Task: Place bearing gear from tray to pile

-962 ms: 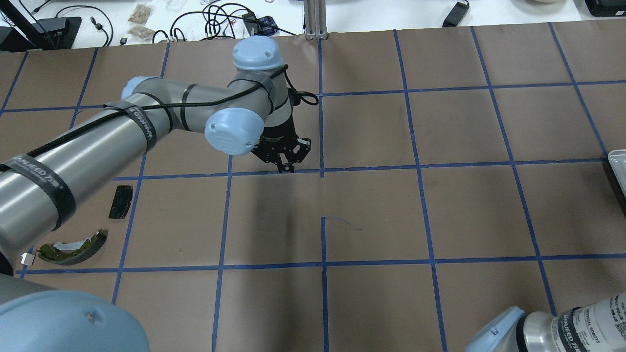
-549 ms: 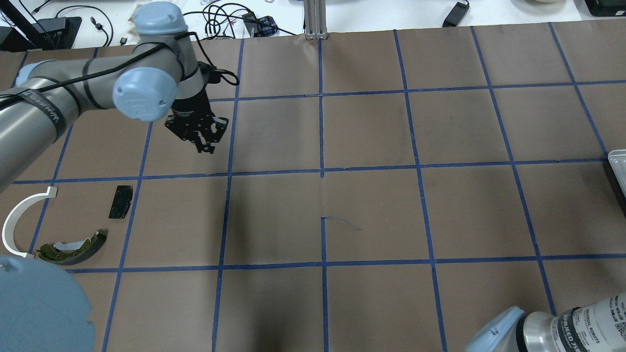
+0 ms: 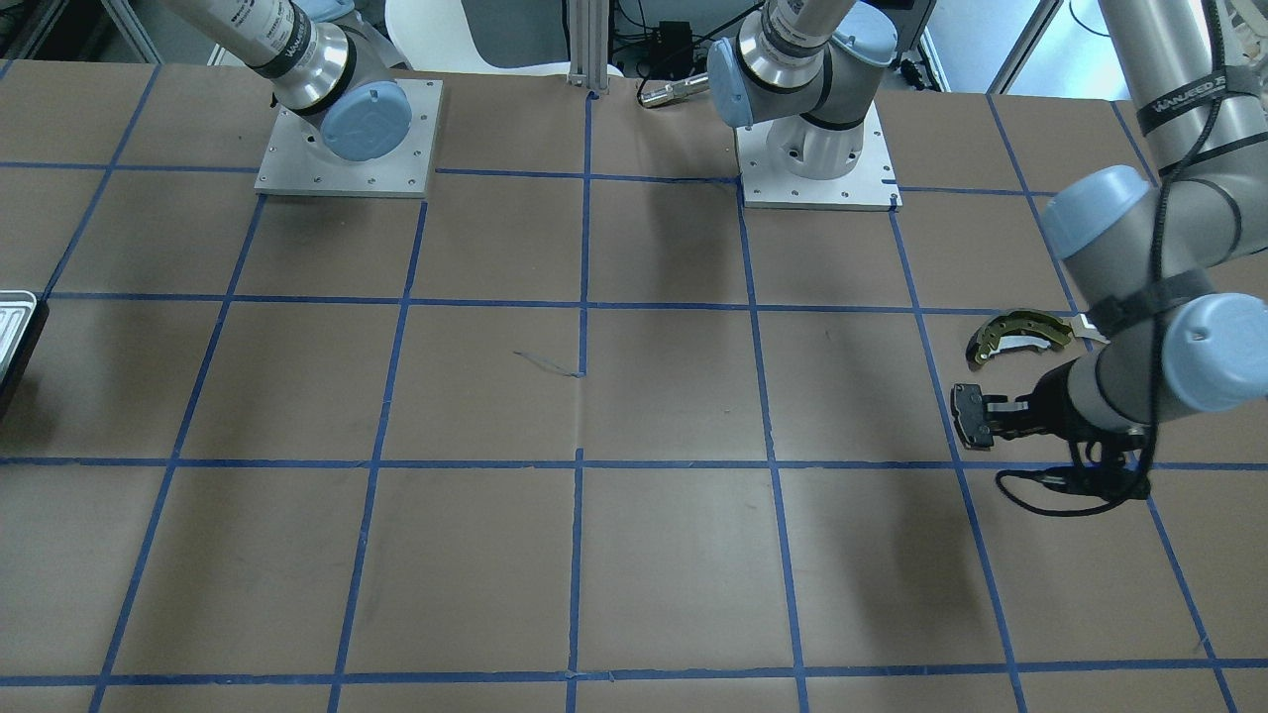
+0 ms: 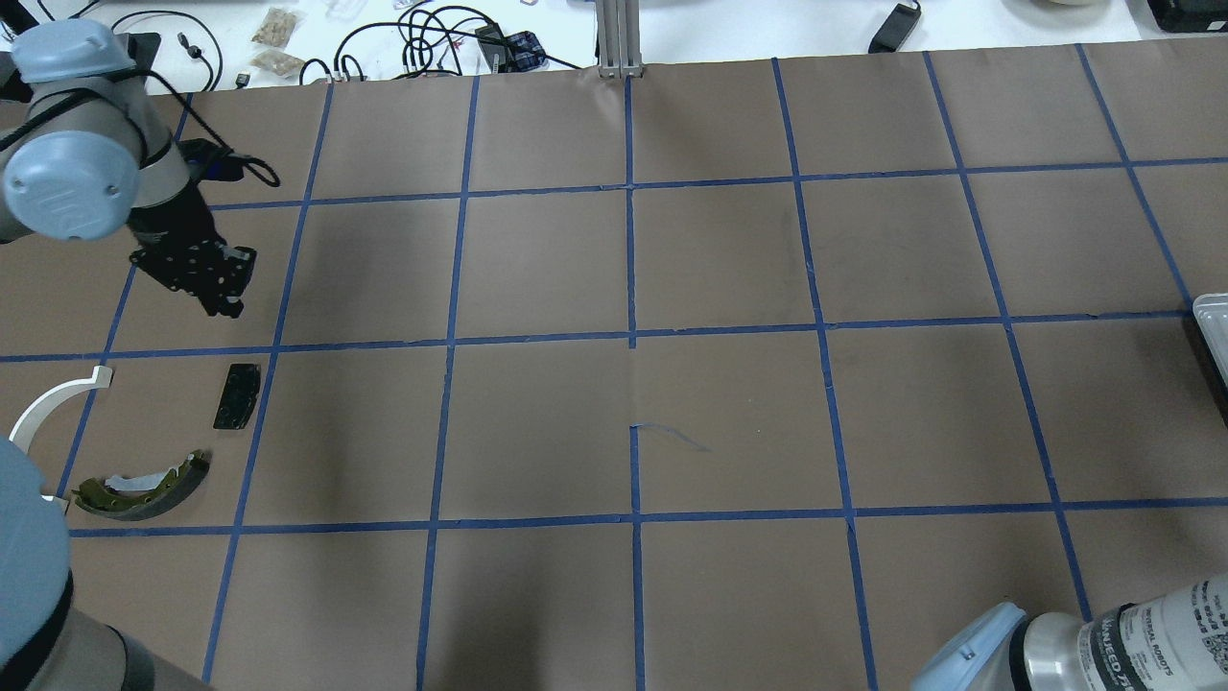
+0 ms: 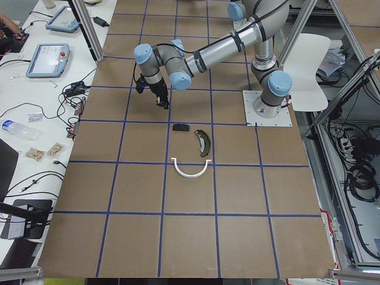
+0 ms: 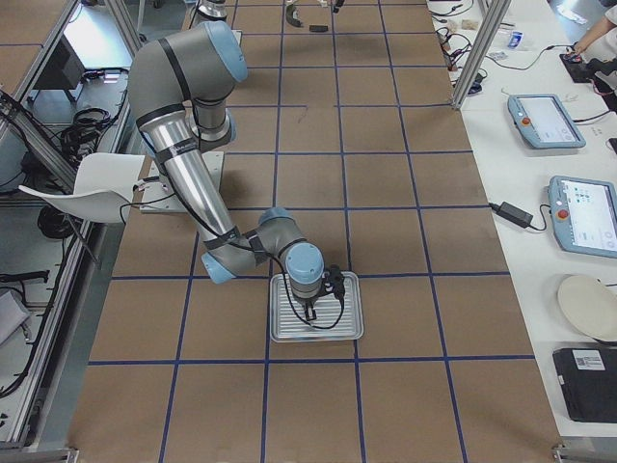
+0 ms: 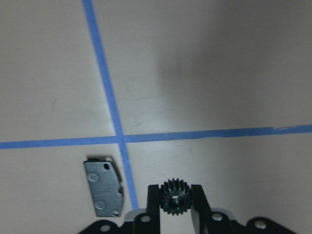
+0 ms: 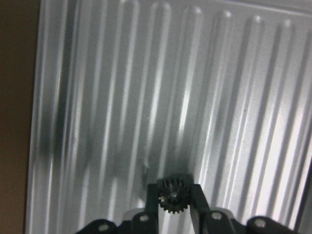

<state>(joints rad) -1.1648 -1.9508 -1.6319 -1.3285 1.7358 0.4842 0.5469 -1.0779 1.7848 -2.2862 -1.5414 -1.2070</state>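
Gripping one gear [image 7: 174, 196] near brake pad [image 7: 106, 187], left jaws; another gear [image 8: 172, 196] over tray [image 8: 97, 97], right jaws.

Even overhead lighting; soft shadows fall on the tabletop [image 4: 729, 422]. Wrist views are soft-focused, with glare streaking the tray [image 8: 219, 97] ridges.

The pale silver ridged metal tray [image 4: 1215, 336] is cut off by the overhead view's right edge — only a corner shows. The thin white half-ring strip [image 4: 58, 392] runs partly behind the left arm's blue joint cap [image 4: 29, 537]. The small dark toothed gear [image 7: 174, 197] in the left gripper [image 7: 175, 188] is too small to find in the side views.
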